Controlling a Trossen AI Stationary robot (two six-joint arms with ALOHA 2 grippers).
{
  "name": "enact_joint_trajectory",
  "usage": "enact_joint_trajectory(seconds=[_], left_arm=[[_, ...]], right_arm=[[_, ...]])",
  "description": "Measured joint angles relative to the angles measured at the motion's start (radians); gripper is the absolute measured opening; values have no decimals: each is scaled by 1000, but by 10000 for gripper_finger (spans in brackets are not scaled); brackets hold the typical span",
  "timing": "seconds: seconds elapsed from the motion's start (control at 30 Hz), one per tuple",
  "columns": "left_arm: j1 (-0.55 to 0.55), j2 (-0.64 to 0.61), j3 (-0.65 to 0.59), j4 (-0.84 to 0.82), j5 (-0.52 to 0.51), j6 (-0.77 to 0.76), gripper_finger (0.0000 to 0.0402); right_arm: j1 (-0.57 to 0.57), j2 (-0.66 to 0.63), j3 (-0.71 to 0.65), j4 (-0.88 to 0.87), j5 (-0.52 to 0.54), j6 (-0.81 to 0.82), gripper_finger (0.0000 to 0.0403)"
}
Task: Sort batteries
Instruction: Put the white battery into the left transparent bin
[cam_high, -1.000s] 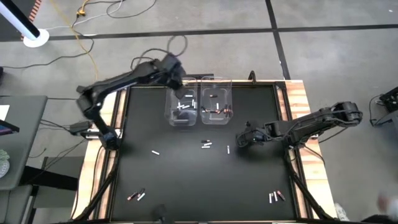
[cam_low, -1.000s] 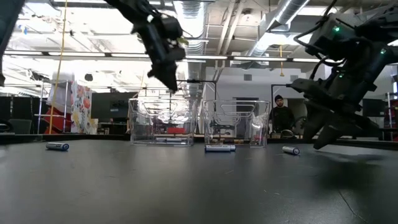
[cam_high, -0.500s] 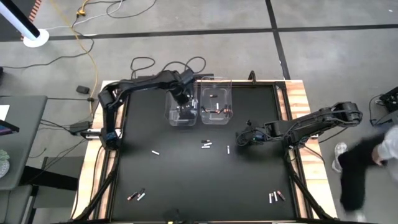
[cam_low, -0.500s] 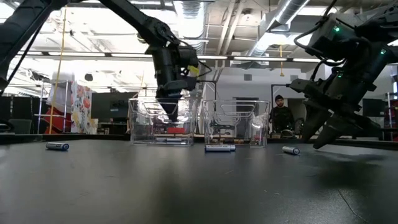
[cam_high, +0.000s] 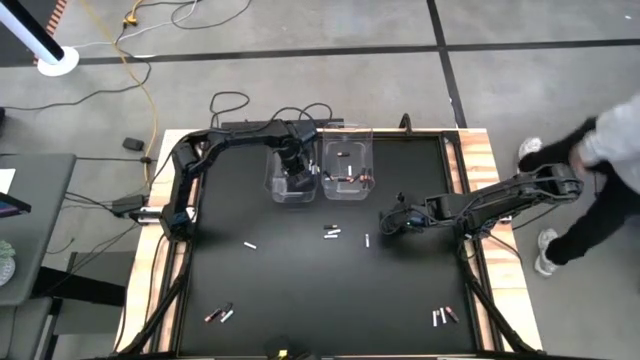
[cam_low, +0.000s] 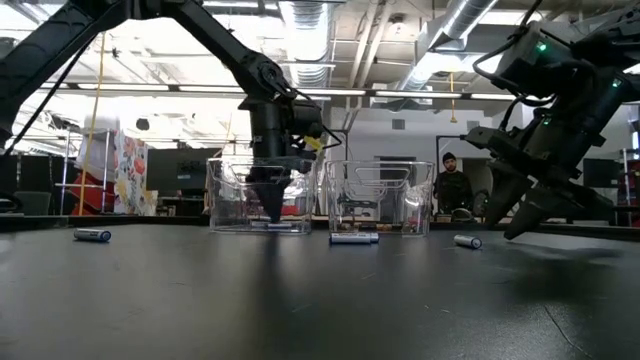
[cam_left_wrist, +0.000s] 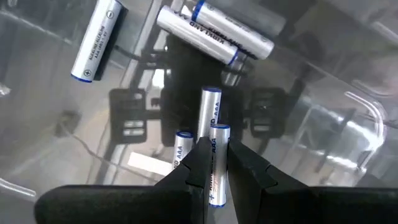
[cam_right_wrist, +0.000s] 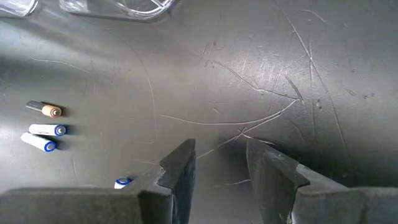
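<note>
A black table (cam_high: 300, 290) carries two clear bins side by side at its far edge, the left bin (cam_high: 290, 172) and the right bin (cam_high: 348, 170). The left arm, raised above the bins a second ago, now reaches down into the left bin, where its left gripper (cam_left_wrist: 213, 163) stays clamped on a white battery (cam_left_wrist: 216, 155) above other white batteries (cam_left_wrist: 214, 34) on the bin floor. The right gripper (cam_right_wrist: 219, 163) hangs unmoved with jaws apart low over the table's right half, beside a loose battery (cam_high: 367, 240). More batteries lie scattered mid-table (cam_high: 332, 232) and near the front corners. A person (cam_high: 595, 180) has walked in at the table's right
</note>
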Motion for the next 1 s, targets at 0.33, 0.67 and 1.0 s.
enact_joint_trajectory(seconds=[0.33, 0.67, 1.0], left_arm=[[0, 5, -1, 10, -6, 1, 78], [2, -27, 54, -35, -43, -30, 108], [-2, -197, 123, -105, -66, -126, 107]], right_arm=[[0, 0, 0, 0, 0, 0, 163], [0, 0, 0, -4, 0, -31, 163], [25, 0, 0, -2, 0, -130, 163]])
